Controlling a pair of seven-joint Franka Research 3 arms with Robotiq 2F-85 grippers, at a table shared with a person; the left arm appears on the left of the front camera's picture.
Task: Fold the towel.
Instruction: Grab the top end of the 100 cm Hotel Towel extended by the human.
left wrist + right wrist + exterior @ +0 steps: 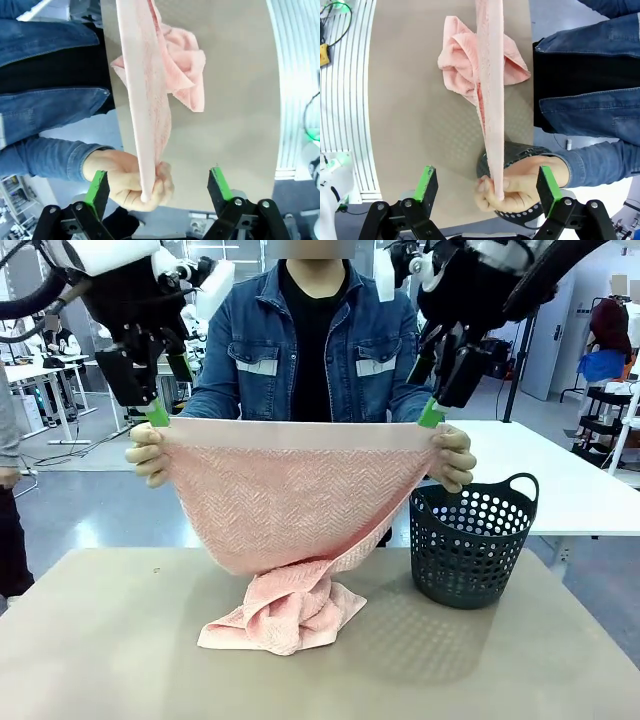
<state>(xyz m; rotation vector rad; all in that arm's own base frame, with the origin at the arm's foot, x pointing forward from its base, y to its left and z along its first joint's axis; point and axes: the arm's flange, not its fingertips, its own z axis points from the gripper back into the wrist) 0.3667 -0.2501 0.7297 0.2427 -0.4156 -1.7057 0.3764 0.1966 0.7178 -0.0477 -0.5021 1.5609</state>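
Towel (pixel 290 500): pink, herringbone, only its top edge taut.

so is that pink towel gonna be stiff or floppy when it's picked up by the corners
Likely very floppy: the towel sags between the person's hands and its lower end lies crumpled on the table. Probably light, since pinched corners alone carry most of it. Its terry weave looks grippy, not slippery.
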